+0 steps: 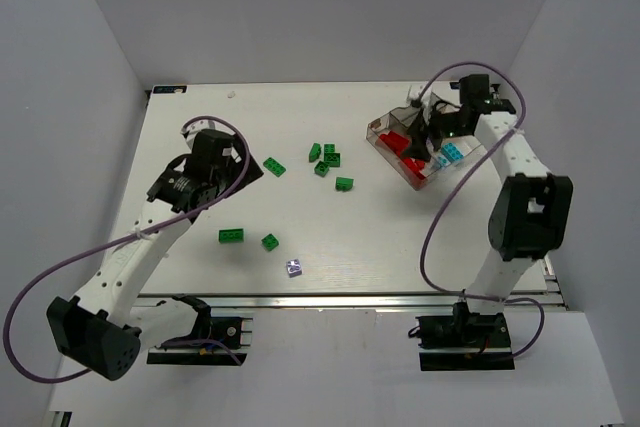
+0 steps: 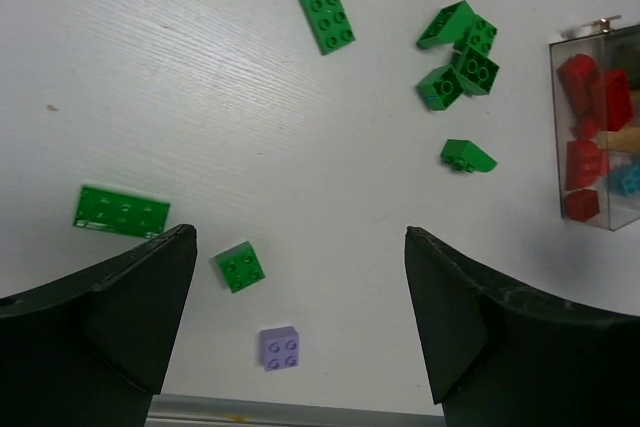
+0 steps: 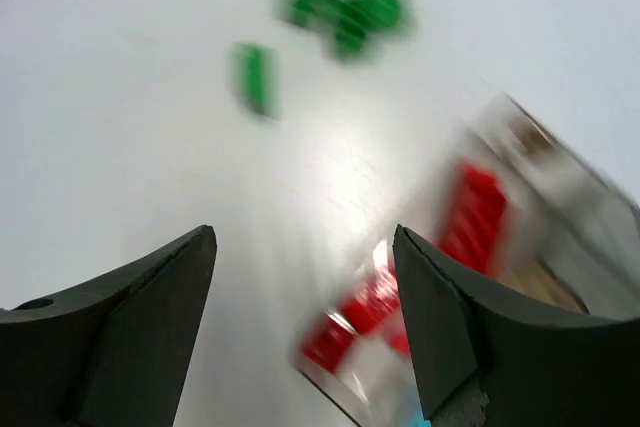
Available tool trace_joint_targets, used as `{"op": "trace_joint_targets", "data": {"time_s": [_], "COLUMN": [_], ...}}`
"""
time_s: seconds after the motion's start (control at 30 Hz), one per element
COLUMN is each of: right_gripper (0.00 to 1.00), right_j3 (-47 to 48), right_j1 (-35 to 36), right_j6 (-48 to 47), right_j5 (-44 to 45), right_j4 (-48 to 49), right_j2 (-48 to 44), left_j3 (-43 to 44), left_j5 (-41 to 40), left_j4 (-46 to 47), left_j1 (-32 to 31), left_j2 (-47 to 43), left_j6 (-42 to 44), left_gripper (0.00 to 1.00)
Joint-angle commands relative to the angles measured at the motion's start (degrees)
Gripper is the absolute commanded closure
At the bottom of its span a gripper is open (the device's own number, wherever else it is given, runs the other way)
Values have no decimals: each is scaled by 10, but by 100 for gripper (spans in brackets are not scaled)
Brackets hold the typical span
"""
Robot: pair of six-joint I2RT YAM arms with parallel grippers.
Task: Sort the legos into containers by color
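The clear tray [image 1: 417, 183] stands at the right of the table, with red legos [image 1: 396, 140] and cyan legos [image 1: 451, 154] in separate compartments. My right gripper [image 1: 426, 135] hovers over it, open and with nothing in it [image 3: 305, 242]; that view is blurred. Green legos lie loose mid-table: a long brick [image 1: 274, 167], a cluster [image 1: 326, 157], one [image 1: 344, 184], a flat plate [image 1: 231, 235] and a small square [image 1: 270, 242]. A pale purple lego [image 1: 294, 269] sits near the front edge. My left gripper [image 1: 238, 169] is open and holds nothing [image 2: 300, 247], above the table left of the green legos.
The table's front metal edge [image 2: 300, 412] runs just below the purple lego [image 2: 279, 347]. White walls close in the table on the left, back and right. The tray's wall [image 2: 553, 147] shows at the right of the left wrist view.
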Motion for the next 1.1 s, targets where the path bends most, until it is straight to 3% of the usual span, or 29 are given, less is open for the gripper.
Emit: {"op": "trace_joint_targets", "data": {"time_s": [0.0,0.07,0.13,0.27,0.53,0.67,1.07], "right_gripper": [23,22,22,18,11,11,11], "right_j3": [-74,-120,-188,-303,-347,-331,-312], "right_j1": [70,136,200,292,433,471,546], "right_j6": [-388,-438,-421,-195,23,66,73], "right_j5": [-196,-179,-144,-63,72,103,136], "right_j4": [-256,-263,-218,83,256,286,328], "right_j2": [-68,-91,-120,-174,-135,-104,-32], "left_j3": [-8,-14,-21,-42,-56,-63,-92], "left_j5": [-57,-65,-68,-68,-71,-71,-80], "left_j4": [-51,-69,-78,-96,-149,-157,-186], "left_j1": [0,0,0,0,0,0,0], "left_j2": [-35,-50,-61,-85,-122,-134,-173], "left_j6": [1,-6,-17,-42,-75,-80,-137], "left_gripper": [6,6,6,6,6,6,7]}}
